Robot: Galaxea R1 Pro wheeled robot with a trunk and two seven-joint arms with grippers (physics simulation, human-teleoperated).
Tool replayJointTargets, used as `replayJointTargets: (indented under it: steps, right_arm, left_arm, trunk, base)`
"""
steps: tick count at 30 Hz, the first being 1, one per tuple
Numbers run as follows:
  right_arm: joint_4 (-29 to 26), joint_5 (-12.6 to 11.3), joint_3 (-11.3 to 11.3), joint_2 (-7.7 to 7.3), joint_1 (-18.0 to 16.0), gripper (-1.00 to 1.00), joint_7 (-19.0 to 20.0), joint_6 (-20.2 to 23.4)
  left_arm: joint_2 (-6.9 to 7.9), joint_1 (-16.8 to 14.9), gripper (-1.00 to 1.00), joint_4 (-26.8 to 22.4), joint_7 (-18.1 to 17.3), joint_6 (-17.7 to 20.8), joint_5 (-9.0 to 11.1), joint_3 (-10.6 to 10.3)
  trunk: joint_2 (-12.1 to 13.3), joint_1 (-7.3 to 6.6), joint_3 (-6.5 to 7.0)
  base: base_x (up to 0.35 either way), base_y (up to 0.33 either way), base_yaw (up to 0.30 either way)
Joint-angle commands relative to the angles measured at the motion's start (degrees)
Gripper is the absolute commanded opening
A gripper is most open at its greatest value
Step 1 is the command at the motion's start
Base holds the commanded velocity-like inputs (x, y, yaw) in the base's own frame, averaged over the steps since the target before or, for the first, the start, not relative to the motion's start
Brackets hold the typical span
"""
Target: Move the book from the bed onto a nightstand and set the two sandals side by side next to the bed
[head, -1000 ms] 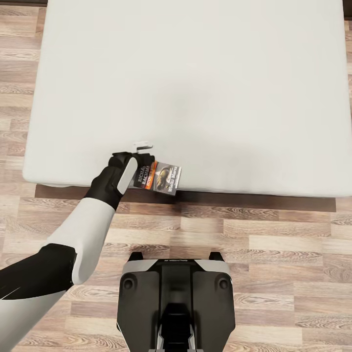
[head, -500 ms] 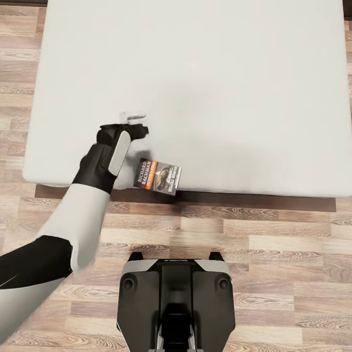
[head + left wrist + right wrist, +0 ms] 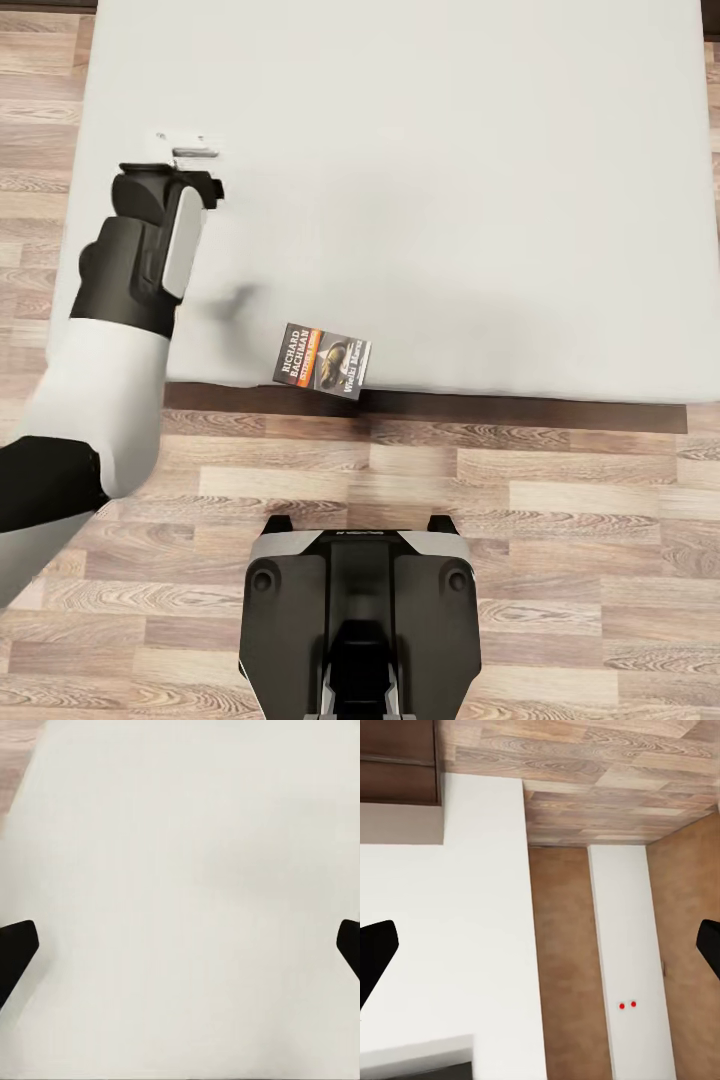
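book step in hand, nothing grasped yet: the book (image 3: 322, 362) lies flat at the near edge of the bed (image 3: 450, 180), well apart from the left gripper (image 3: 187, 152), which hovers over bare mattress. left jaws are wide apart, holding nothing. next move likely takes them further away from the book, leaving it where it lies; right gripper (image 3: 540, 945) also spread, empty.

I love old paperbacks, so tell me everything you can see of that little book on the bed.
The book is a small thin paperback with a dark cover, an orange band, white "RICHARD BACHMAN" lettering and a picture. It lies flat and closed, cover up, slightly askew, at the near edge of the off-white mattress. Nothing grips it; the left claw hangs well away.
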Motion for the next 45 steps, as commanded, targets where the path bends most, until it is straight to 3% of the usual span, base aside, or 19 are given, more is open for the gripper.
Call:
replayJointTargets:
  steps: [1,6,9,15,16,20,21,25,26,30,31,32,34,35,41,42,45]
  right_arm:
    - [0.1,0.5,-0.5,-0.01,0.0,1.0,-0.2,-0.3]
    - [-0.1,0.5,-0.4,-0.05,-0.1,1.0,-0.2,-0.3]
    - [-0.3,0.6,-0.4,-0.07,-0.2,1.0,-0.2,-0.3]
    - [-1.4,0.6,-0.3,-0.08,-0.2,1.0,-0.2,-0.3]
    - [-1.4,0.6,-0.3,-0.08,-0.2,1.0,-0.2,-0.3]
    - [-2.1,0.6,-0.3,-0.09,-0.3,1.0,-0.2,-0.3]
    - [-2.1,0.6,-0.3,-0.09,-0.3,1.0,-0.2,-0.3]
    - [-2.7,0.6,-0.2,-0.07,-0.3,1.0,-0.2,-0.4]
    - [-2.7,0.6,-0.2,-0.07,-0.3,1.0,-0.2,-0.4]
    - [-3.3,0.6,-0.2,-0.07,-0.3,1.0,-0.1,-0.4]
    - [-3.8,0.7,-0.2,-0.08,-0.3,1.0,-0.1,-0.5]
    - [-4.1,0.6,-0.2,-0.06,-0.3,1.0,-0.2,-0.5]
    - [-4.7,0.7,-0.1,-0.02,-0.3,1.0,-0.2,-0.5]
    - [-4.7,0.7,-0.1,-0.02,-0.3,1.0,-0.2,-0.5]
    - [-6.0,0.8,0.0,0.21,-0.5,1.0,-0.2,-0.5]
    - [-6.0,0.8,0.0,0.21,-0.5,1.0,-0.2,-0.5]
    - [-6.2,0.8,0.5,0.31,-0.6,1.0,-0.2,-0.5]
  left_arm:
    - [0.51,-0.1,1.0,0.0,0.6,0.1,-1.3,-0.1]
    - [3.6,-0.4,1.0,0.0,0.9,-0.4,-10.8,0.3]
    - [6.45,-0.4,1.0,0.2,1.0,-0.9,-15.2,0.4]
    - [14.17,-0.4,1.0,1.3,1.1,-1.4,-21.0,0.5]
    - [14.17,-0.4,1.0,1.3,1.1,-1.4,-21.0,0.5]
    - [20.16,-0.2,1.0,2.8,1.1,-1.6,-24.1,0.4]
    - [20.16,-0.2,1.0,2.8,1.1,-1.6,-24.1,0.4]
    - [26.77,0.2,1.0,5.9,1.1,-2.9,-26.0,0.4]
    - [26.77,0.2,1.0,5.9,1.1,-2.9,-26.0,0.4]
    - [34.14,1.8,1.0,11.9,1.2,-5.4,-26.9,0.4]
    - [37.19,3.2,1.0,16.3,1.2,-7.4,-27.0,0.4]
    - [38.37,4.0,1.0,18.7,1.2,-8.5,-27.1,0.4]
    - [40.19,5.6,1.0,24.0,1.3,-11.0,-27.2,0.5]
    - [40.19,5.6,1.0,24.0,1.3,-11.0,-27.2,0.5]
    - [45.52,9.6,1.0,40.2,1.2,-19.0,-27.3,0.4]
    - [45.52,9.6,1.0,40.2,1.2,-19.0,-27.3,0.4]
    - [47.28,12.2,1.0,47.2,1.2,-23.1,-27.2,0.3]
  trunk:
    - [-0.1,0.03,-0.04]
    - [-0.1,0.03,-0.04]
    - [-0.1,0.03,-0.04]
    - [-0.1,0.03,-0.04]
    - [-0.1,0.03,-0.04]
    - [-0.1,0.03,-0.04]
    - [-0.1,0.03,-0.04]
    - [-0.1,0.03,-0.04]
    - [-0.1,0.03,-0.04]
    - [-0.1,0.03,-0.04]
    - [-0.1,0.03,-0.04]
    - [-0.1,0.03,-0.04]
    - [-0.1,0.03,-0.04]
    - [-0.1,0.03,-0.04]
    - [-0.1,0.03,-0.04]
    - [-0.1,0.03,-0.04]
    - [-0.1,0.03,-0.04]
  base:
    - [0.0,0.0,0.0]
    - [0.0,0.0,0.0]
    - [0.0,0.0,0.0]
    - [0.0,0.0,0.0]
    - [0.0,0.0,0.0]
    - [0.0,0.0,0.0]
    - [0.0,0.0,0.0]
    - [0.0,0.0,0.0]
    - [0.0,0.0,0.0]
    - [0.0,0.0,0.0]
    - [0.0,0.0,0.0]
    - [0.0,0.0,0.0]
    - [0.0,0.0,0.0]
    - [0.0,0.0,0.0]
    - [0.0,0.0,0.0]
    - [0.0,0.0,0.0]
    - [0.0,0.0,0.0]
